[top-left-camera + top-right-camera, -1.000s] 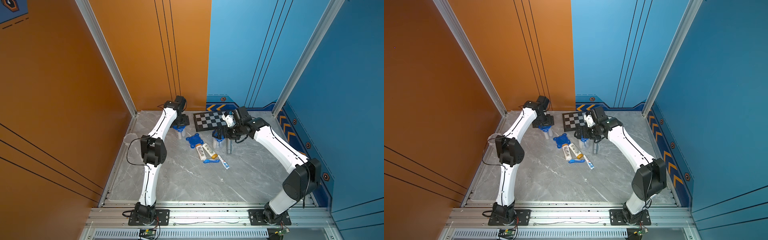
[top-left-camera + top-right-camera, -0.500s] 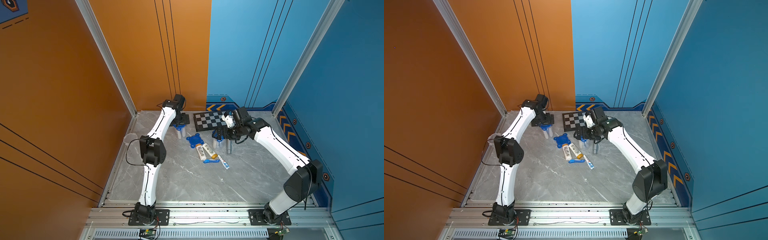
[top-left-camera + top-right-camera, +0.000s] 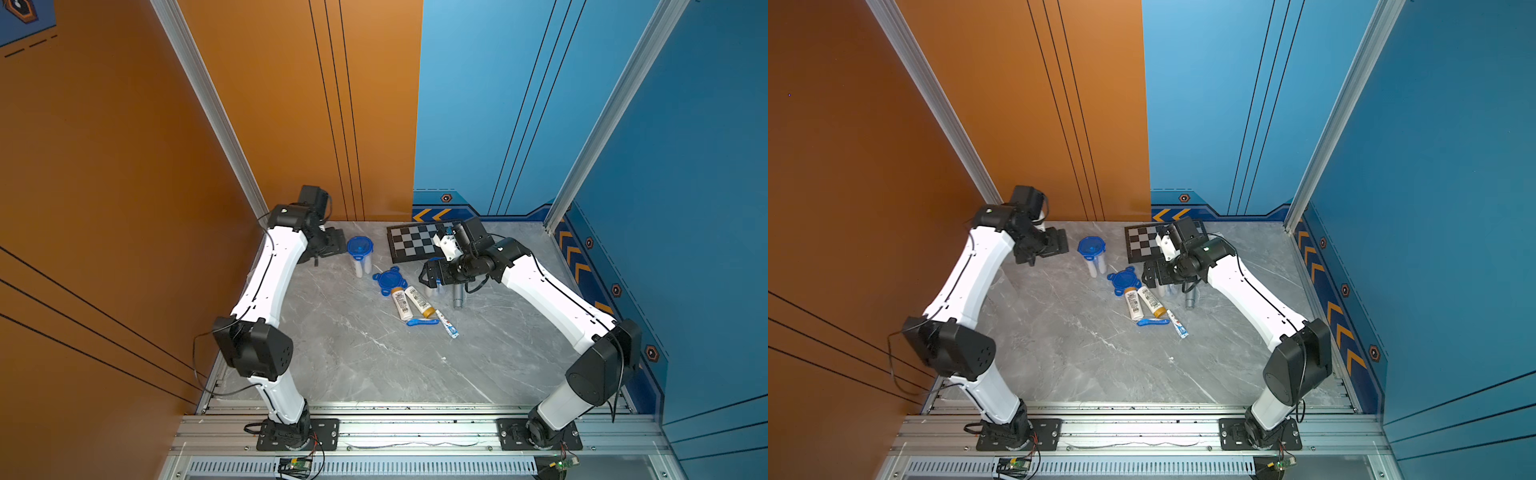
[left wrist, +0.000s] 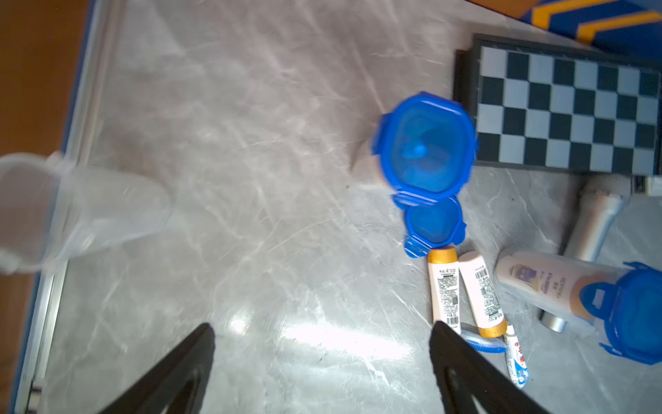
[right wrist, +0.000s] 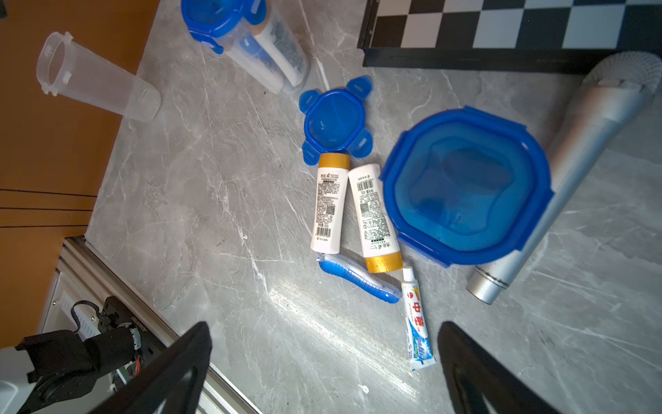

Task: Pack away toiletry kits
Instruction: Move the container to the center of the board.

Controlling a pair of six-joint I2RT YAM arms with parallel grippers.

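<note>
Both grippers are open and hold nothing. My left gripper [image 3: 336, 246] [image 4: 322, 331] hangs just left of an upright clear cup with its blue lid [image 3: 360, 246] [image 4: 424, 143] snapped on. My right gripper [image 3: 432, 277] [image 5: 324, 333] hovers over a second lidded cup [image 5: 465, 182]. Between them on the table lie a loose blue lid [image 3: 390, 281] [image 5: 335, 120], two white bottles with orange caps [image 3: 400, 305] [image 3: 419, 299], a blue toothbrush [image 3: 422, 322] [image 5: 358, 279] and a toothpaste tube [image 3: 448, 325] [image 5: 417, 322]. An empty lidless cup [image 5: 96, 79] stands by the orange wall.
A silver microphone [image 3: 457, 297] [image 5: 591, 143] lies right beside the second lidded cup. The black-and-white chessboard [image 3: 415, 241] sits at the back against the blue wall. The orange wall is close behind the left arm.
My left gripper has drawn back to the left, off the lidded cup it was over. The right arm has barely moved.
</note>
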